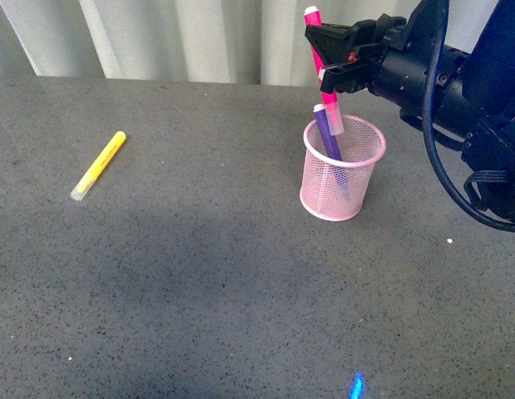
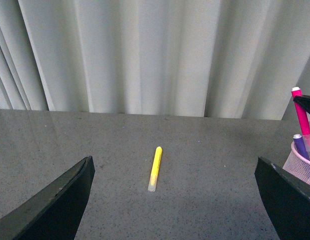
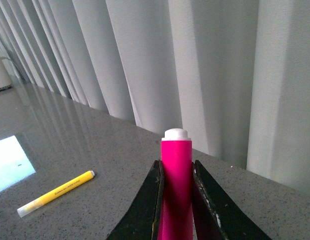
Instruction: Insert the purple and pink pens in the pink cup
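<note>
My right gripper (image 1: 333, 65) clamps the pink pen (image 1: 325, 71) tilted over the cup (image 1: 343, 169); releasing now, it could strike the purple pen (image 1: 327, 131) or tip the cup.

Looked like a lab/test room rather than a home: plain grey speckled tabletop (image 1: 199, 283), w/ pale pleated curtain (image 2: 144, 55) closing off the whole background. Black robot arm (image 1: 457, 83) w/ cabling worked over the bench. Stationery in view: yellow marker (image 1: 99, 165), purple and pink pens, pink mesh cup (image 1: 342, 169). No furniture or decor visible.
</note>
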`<state>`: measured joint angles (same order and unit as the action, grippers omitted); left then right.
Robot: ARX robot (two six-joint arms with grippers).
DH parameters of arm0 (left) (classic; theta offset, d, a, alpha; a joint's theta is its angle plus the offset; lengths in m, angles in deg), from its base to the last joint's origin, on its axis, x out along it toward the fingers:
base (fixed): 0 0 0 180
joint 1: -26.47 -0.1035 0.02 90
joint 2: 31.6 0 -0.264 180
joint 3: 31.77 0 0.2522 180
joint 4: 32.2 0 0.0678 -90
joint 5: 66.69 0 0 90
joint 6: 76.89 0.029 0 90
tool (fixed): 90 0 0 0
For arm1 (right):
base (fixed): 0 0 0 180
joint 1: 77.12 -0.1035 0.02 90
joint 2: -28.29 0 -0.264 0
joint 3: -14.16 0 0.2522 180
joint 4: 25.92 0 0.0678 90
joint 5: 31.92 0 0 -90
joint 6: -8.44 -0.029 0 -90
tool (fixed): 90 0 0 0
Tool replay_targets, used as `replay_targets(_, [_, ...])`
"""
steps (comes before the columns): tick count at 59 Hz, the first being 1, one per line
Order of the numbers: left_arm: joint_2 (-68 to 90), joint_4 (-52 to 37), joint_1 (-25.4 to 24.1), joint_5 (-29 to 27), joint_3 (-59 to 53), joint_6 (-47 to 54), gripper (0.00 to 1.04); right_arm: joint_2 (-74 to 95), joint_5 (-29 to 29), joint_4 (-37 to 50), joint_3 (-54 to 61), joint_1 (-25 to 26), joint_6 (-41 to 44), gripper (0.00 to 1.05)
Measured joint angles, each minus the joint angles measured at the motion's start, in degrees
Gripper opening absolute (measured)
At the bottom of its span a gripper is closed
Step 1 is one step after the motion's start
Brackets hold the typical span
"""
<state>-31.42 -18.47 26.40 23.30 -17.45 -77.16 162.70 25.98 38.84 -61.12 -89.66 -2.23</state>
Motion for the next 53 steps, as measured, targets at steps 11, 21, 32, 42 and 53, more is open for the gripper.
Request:
replay_targets(11, [0.0, 0.0, 0.0, 0.0, 0.0, 0.0, 0.98, -0.02, -0.57, 1.16, 1.25, -0.11, -0.39, 0.18])
replay_targets(21, [0.0, 0.0, 0.0, 0.0, 0.0, 0.0, 0.98, -0.02, -1.03, 1.27, 2.08, -0.02, -0.55, 0.46])
replay_targets(32, [0.0, 0.0, -0.02, 0.0, 0.0, 0.0, 0.98, -0.04, -1.25, 1.29, 3.19, 0.24, -0.55, 0.78])
replay_targets(42, [0.0, 0.0, 0.0, 0.0, 0.0, 0.0, 0.98, -1.18, -1.46, 1.29, 4.72, 0.98, -0.83, 0.96])
replay_targets(53, [0.0, 0.0, -0.02, 0.0, 0.0, 0.0, 0.98, -6.16, -1.16, 1.25, 5.22, 1.6, -1.42, 0.98])
